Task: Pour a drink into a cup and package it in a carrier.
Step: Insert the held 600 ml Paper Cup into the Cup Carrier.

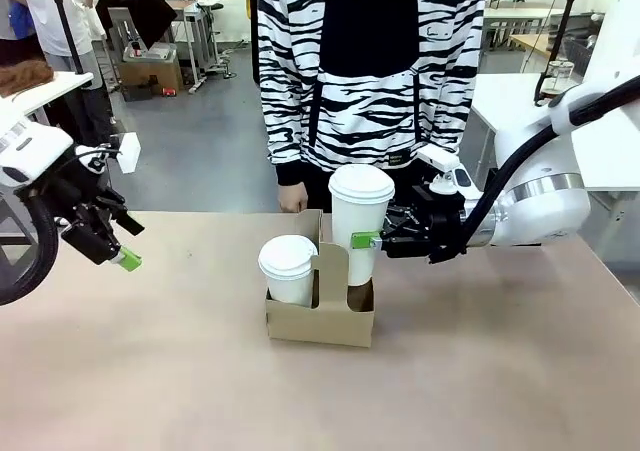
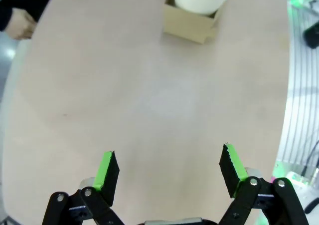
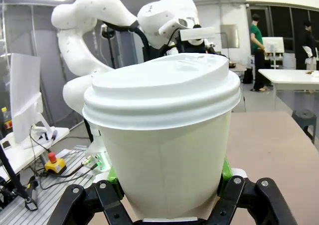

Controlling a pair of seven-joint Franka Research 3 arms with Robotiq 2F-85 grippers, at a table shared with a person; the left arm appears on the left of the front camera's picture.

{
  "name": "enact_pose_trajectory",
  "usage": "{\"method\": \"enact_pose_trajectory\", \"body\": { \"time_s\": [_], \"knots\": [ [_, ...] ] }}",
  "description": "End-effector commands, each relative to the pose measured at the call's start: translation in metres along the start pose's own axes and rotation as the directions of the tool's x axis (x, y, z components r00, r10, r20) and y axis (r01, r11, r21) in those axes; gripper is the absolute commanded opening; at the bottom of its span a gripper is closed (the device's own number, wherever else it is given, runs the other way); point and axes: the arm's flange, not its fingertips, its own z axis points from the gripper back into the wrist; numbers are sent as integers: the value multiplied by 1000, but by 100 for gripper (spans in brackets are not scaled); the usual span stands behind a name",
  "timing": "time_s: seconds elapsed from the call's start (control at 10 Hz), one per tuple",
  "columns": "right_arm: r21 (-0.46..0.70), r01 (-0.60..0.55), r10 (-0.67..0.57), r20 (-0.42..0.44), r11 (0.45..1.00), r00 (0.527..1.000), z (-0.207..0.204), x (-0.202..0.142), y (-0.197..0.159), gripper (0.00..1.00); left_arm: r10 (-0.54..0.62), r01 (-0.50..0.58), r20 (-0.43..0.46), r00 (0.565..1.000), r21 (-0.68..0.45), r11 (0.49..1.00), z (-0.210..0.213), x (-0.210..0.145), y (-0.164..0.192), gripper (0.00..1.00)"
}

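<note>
The brown cardboard carrier point(image 1: 320, 321) stands mid-table. A short lidded white cup point(image 1: 288, 269) fills its left slot. My right gripper point(image 1: 368, 239) is shut on the tall white cup point(image 1: 360, 226), which wears a lid, holding it upright with its base at the mouth of the right slot. In the right wrist view this cup point(image 3: 164, 135) sits between the green pads point(image 3: 225, 170). My left gripper point(image 1: 118, 251) hangs open and empty over the table's left side, its fingers point(image 2: 107, 172) wide apart, with the carrier point(image 2: 192, 28) far ahead. The jug with the drink is out of view.
A person in a striped hoodie point(image 1: 370, 71) stands at the far edge, one hand point(image 1: 292, 199) resting just behind the carrier. Bare table point(image 1: 480, 371) lies in front of and to both sides of the carrier. My left arm point(image 3: 124, 20) shows beyond the cup.
</note>
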Motion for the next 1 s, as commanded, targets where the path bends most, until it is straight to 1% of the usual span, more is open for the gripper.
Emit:
{"method": "enact_pose_trajectory", "body": {
  "time_s": [0.0, 0.1, 0.4, 0.6, 0.7, 0.9],
  "knots": [
    [6, -35, 35, -14, 999, 999, -6, -7, -10, 80, -16, 16, 4, 1000, -36, 999, -1, -6, 11, 100],
    [3, -37, 37, -25, 999, 999, -7, -13, -12, 80, -11, 10, -3, 1000, -42, 999, -2, -7, 12, 100],
    [20, 9, -8, -45, 1000, 999, -7, -32, -20, 80, 3, -4, -11, 1000, -55, 998, -6, -6, 14, 100],
    [24, 7, -6, -55, 1000, 998, -3, -43, -23, 80, 5, -6, -15, 1000, -64, 998, -8, -4, 13, 100],
    [27, 2, 0, -61, 1000, 998, 1, -50, -26, 80, 12, -13, -37, 999, -44, 999, -8, -7, 12, 100],
    [42, -2, 6, -74, 999, 997, 4, -62, -29, 80, 12, -13, -37, 999, -44, 999, -8, -7, 12, 100]
  ]
}}
